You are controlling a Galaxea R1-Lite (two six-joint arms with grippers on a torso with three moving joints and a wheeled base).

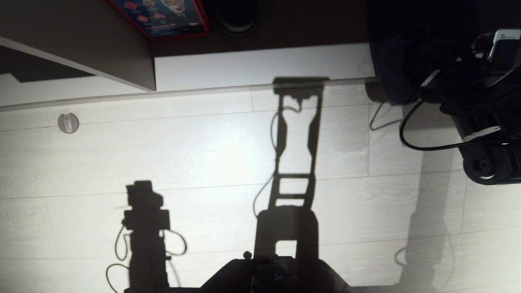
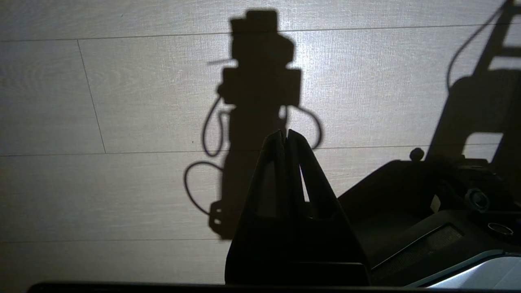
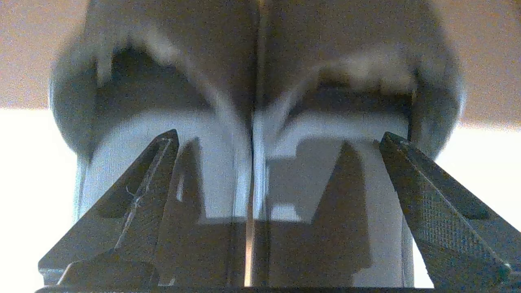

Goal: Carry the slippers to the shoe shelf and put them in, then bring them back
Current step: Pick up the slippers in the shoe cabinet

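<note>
The slippers fill the right wrist view, a matching pair lying side by side with dark uppers and pale insoles, heel ends towards the camera. My right gripper is open, one finger over each slipper, and grips nothing. In the head view the right arm reaches in at the upper right beside a dark rounded mass by the wall. My left gripper hangs shut and empty above the floor. The shoe shelf is out of view.
Pale plank floor spreads ahead, crossed by the robot's shadows. A white skirting strip runs along the far side. A grey-brown panel juts in at the upper left, a blue and red box beside it. A small round metal stop sits on the floor.
</note>
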